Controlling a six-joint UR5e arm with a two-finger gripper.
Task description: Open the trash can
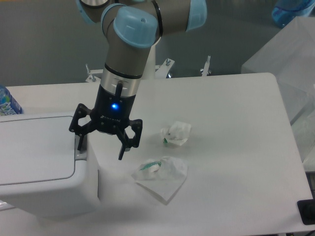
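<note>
The bin [44,167] sits at the left edge of the table [231,147], a big white box with its flat lid [34,150] lying down level on top. From where I stand nothing about it looks lifted or cracked, so I would say the opening has not happened yet.

The gripper [101,145] hangs right over the bin's right-hand rim, pointing down, a small blue light glowing on its body. Its jaws are spread wide with nothing between them. One finger comes down at the grey tab [80,153] beside the lid's edge, and the other hangs out past the bin's side over the table. Whether that near fingertip is already touching the tab or just above it, I cannot tell from this angle.

So my reading is that the approach is about done and the real work is left: pressing the tab down far enough for the lid to spring. If the tip is a little off, it could land on the rim instead and the lid would stay shut.

Two crumpled wrappers [162,169] with green bits lie on the table to the right of the gripper, apart from the bin and out of its way. A blue-labelled bottle [7,102] peeks in at the far left behind the bin.
</note>
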